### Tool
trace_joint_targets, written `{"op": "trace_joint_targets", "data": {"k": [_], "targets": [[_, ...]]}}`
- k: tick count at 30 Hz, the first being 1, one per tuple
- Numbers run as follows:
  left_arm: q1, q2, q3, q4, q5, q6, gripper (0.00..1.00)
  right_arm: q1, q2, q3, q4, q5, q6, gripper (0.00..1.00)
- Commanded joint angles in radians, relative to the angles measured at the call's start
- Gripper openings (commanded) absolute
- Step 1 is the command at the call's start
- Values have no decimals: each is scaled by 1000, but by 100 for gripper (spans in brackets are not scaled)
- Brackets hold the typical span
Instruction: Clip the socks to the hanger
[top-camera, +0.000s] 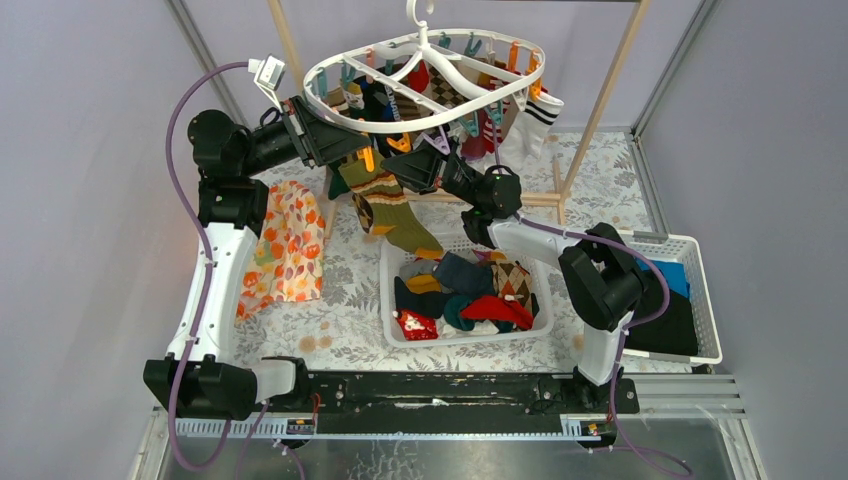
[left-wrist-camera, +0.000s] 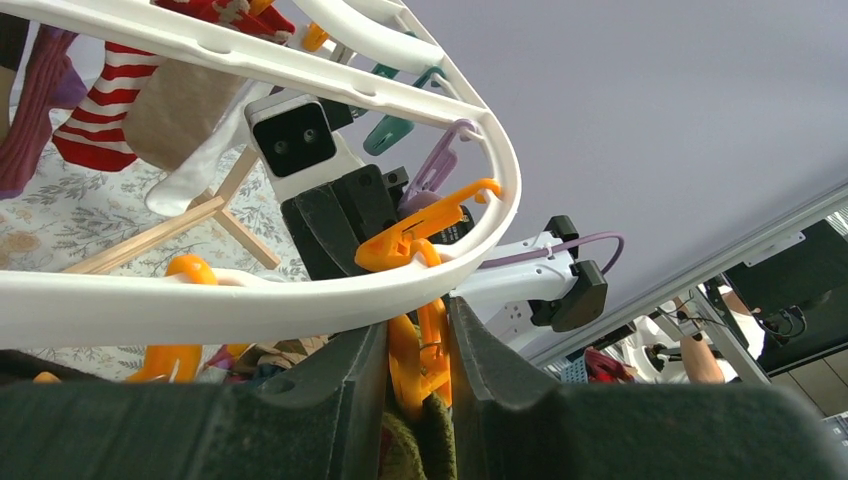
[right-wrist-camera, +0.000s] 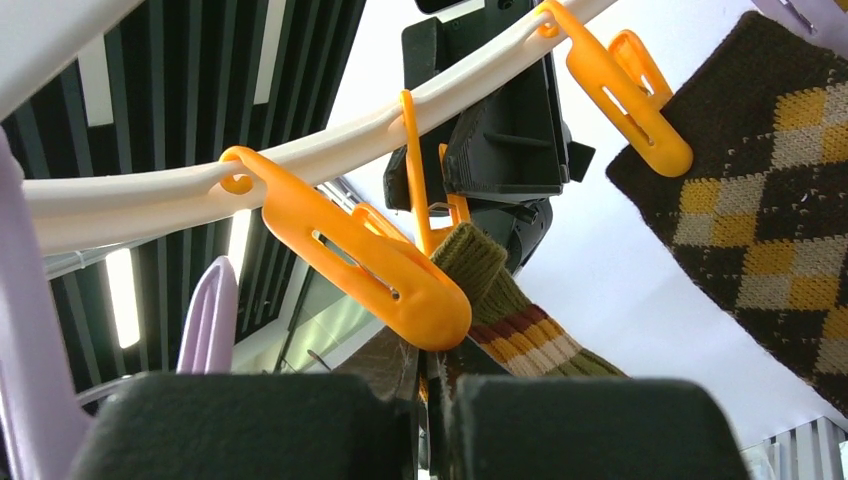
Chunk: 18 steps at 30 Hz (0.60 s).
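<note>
**Item 1.** Large white oval plastic drying hanger (left-wrist-camera: 250, 300), hung at rear centre w/ orange, teal & purple clips. Several socks were pegged on far side, incl. brown argyle knit sock (right-wrist-camera: 760, 220).

**Item 2.** Left gripper (left-wrist-camera: 418, 335) was up under hanger's near rim. Fingers pinched a dangling orange plastic clip (left-wrist-camera: 405, 365), one pad each side.

**Item 3.** Olive-green ribbed sock w/ brown & mustard stripes (top-camera: 392, 208). Cuff was up at that clip, rest hanging down below both grippers.

**Item 4.** Right gripper (right-wrist-camera: 432, 405) sat just beside left one, below rim. Fingers were pressed nearly together, thin slit only. Whether sock fabric was nipped in slit: can't tell.

**Item 5.** White slotted plastic basket (top-camera: 386, 290), front centre, held loose socks (top-camera: 495, 310) in navy, red, mustard & green.
</note>
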Motion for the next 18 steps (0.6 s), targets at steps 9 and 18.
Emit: {"op": "trace_joint_targets", "data": {"k": [9, 18], "targets": [[15, -37, 18, -67, 5, 68, 59, 12, -36, 30, 21, 28, -57, 0], [64, -58, 63, -240, 1, 176, 86, 11, -108, -36, -140, 29, -184, 24]]}}
